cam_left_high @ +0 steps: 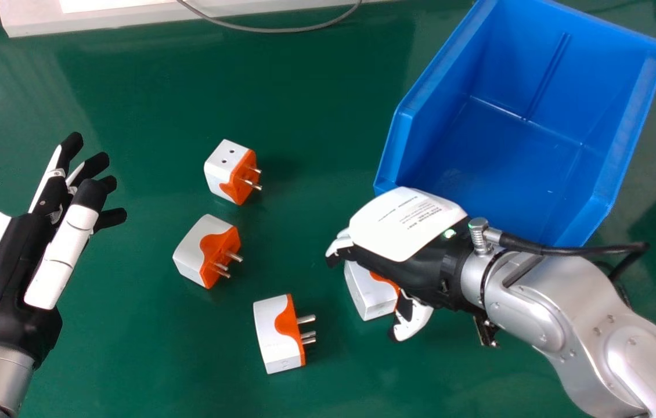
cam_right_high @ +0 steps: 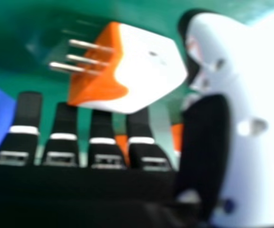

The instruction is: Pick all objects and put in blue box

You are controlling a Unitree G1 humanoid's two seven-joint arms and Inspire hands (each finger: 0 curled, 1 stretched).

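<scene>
White-and-orange adapter (cam_left_high: 370, 295) under the open, ungripping right hand (cam_left_high: 406, 226) seems light, stiff, smooth; best pinched by its body (cam_right_high: 151, 66), not pins (cam_right_high: 83, 60).

You have four white-and-orange plugs on the green surface (cam_left_high: 148, 360). The far plug (cam_left_high: 228, 165), the middle plug (cam_left_high: 197, 249) and the near plug (cam_left_high: 276, 337) lie left of the blue box (cam_left_high: 406, 130), pins pointing right. The fourth plug (cam_left_high: 370, 293), partly covered, shows you three metal pins and seems to rest on the surface. Your box stands open-topped.
</scene>
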